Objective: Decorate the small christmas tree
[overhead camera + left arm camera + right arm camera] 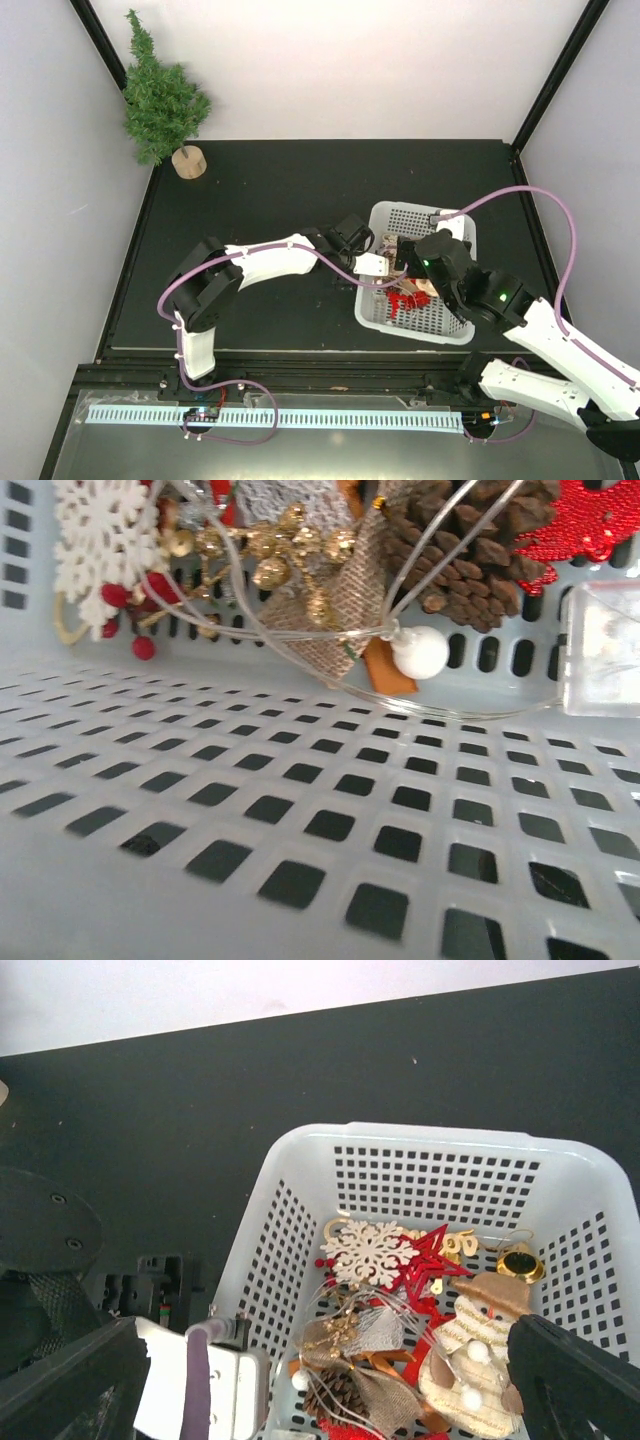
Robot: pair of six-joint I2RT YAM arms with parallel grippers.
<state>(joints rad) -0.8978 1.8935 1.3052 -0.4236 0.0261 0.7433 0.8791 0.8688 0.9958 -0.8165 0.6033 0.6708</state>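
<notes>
A right gripper (325,1365) hangs over a white basket (425,225), jaws spread wide, nothing between them. Below it lie a snowflake (368,1252), pinecone (340,1395) and snowman (470,1370). The left gripper (380,267) is just outside the basket's left wall, jaws apart. The tree (160,95) is far behind and left of both.

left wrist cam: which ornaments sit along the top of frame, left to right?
white snowflake → gold berry sprig → pine cone → red glitter ornament
</notes>
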